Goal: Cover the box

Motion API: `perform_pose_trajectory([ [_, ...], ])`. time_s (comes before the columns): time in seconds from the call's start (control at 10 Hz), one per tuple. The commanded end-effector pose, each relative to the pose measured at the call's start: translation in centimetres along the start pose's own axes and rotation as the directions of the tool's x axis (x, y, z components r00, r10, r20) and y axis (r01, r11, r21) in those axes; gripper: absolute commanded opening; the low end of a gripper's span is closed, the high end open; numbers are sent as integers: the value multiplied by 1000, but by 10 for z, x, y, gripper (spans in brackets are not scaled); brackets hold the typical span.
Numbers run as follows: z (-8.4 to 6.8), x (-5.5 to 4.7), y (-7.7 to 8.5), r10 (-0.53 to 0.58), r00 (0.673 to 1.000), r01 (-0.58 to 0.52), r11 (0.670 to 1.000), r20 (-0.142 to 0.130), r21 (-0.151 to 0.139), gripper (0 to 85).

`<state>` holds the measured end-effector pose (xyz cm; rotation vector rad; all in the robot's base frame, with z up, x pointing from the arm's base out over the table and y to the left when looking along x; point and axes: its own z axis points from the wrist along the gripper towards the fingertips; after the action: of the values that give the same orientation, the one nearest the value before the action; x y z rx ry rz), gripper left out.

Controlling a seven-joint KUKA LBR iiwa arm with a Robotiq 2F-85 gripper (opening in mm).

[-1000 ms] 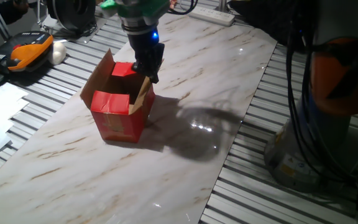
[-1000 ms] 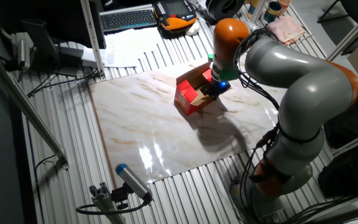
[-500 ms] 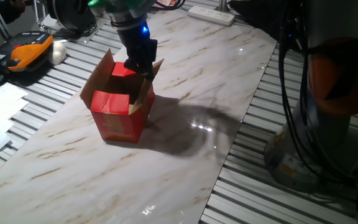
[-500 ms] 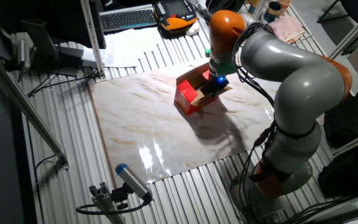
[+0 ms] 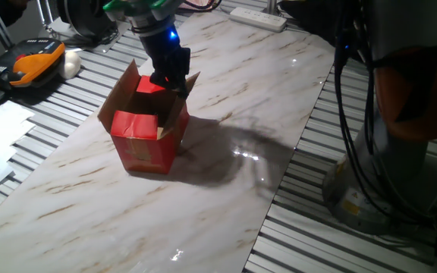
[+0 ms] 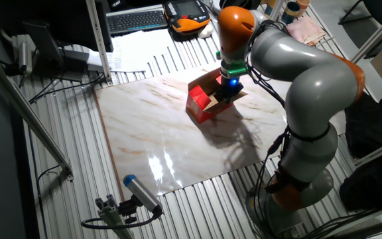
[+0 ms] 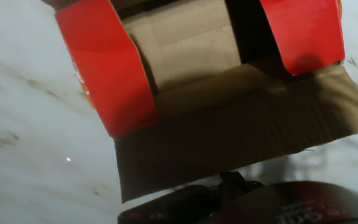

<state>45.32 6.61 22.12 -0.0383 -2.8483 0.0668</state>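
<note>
I am holding my gripper (image 5: 171, 76) at the outer edge of an open flap of the box (image 5: 146, 130), which is standing upright on the marble-patterned tabletop (image 5: 226, 189), toward its far end in the one fixed view. In the other fixed view my gripper (image 6: 229, 91) is sitting at the box (image 6: 207, 101), on the edge nearest my arm (image 6: 304, 86). I cannot tell how far apart my fingers are standing: from the fixed cameras they are blurring into one dark shape against the cardboard, and in the hand view only a dark piece of my own body is showing along the bottom edge. Looking along my fingers, I am seeing a brown flap (image 7: 241, 134) spreading outward toward me, plain inner side up, with two red flaps, one (image 7: 107, 68) on the left and one (image 7: 303, 31) on the right, leaning in over the brown interior. Whether I am touching the brown flap is unclear. In the one fixed view a tall flap (image 5: 120, 95) is standing up on the far left side. An orange and black device (image 5: 35, 61) is lying off the slab on the ribbed surface.
</note>
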Motion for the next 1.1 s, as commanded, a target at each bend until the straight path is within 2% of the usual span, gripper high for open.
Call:
perform_pose_trajectory([
  [0.0, 0, 0, 0, -1, 1000, 1, 1000, -2, 0, 0],
  [0.1, 0, 0, 0, -1, 1000, 1, 1000, 12, -10, 0],
  [0.3, 10, 2, -3, -4, 999, 5, 1000, 39, -20, 0],
  [0.7, 17, 5, -6, -8, 999, 9, 1000, 40, -20, 0],
  [0.8, 22, 5, -6, -15, 998, 15, 1000, 54, -5, 0],
  [1.0, 29, 4, -3, -10, 997, 10, 1000, 71, -7, 0],
])
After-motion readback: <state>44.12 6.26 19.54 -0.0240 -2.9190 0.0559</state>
